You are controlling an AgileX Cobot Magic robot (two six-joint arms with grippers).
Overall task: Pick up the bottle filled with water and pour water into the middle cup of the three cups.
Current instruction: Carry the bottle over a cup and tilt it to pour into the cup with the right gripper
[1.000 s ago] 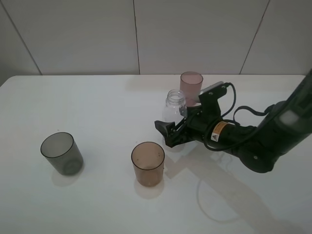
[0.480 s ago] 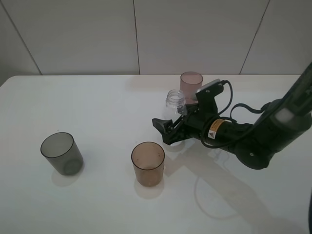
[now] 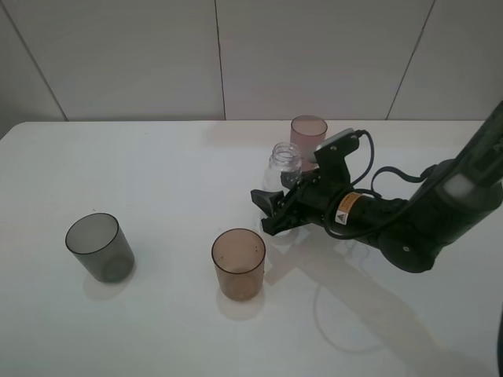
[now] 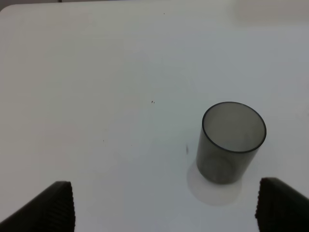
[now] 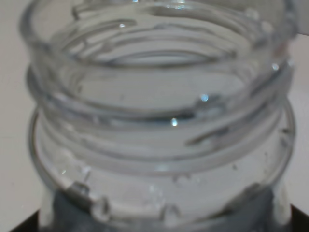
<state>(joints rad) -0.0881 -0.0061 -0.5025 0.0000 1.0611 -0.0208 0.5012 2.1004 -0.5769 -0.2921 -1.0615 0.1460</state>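
1. Right gripper (image 3: 273, 212): shut on the bottle (image 3: 282, 174), low on its body. Bottle upright, uncapped, apparently resting on the table (image 3: 157, 173).
2. Seen close from the right wrist: open threaded neck of the bottle (image 5: 159, 121) filling the view, water level hard to make out.
3. Just behind the bottle, toward the wall: pink cup (image 3: 308, 140). Touching or not, cannot tell.
4. Near the bottle, on the camera side: brown cup (image 3: 238, 263), middle of the three, upright and looking empty.
5. Well apart from the bottle, toward the left arm's side: grey cup (image 3: 98, 247), with the left gripper (image 4: 166, 195) hanging above it, spread wide, holding nothing.
6. Step in hand, by judgement: grasp made, lift not yet begun.
7. Next, likely: lift straight up clear of the pink cup, carry level to the brown cup, then tip slowly with the neck over its rim.
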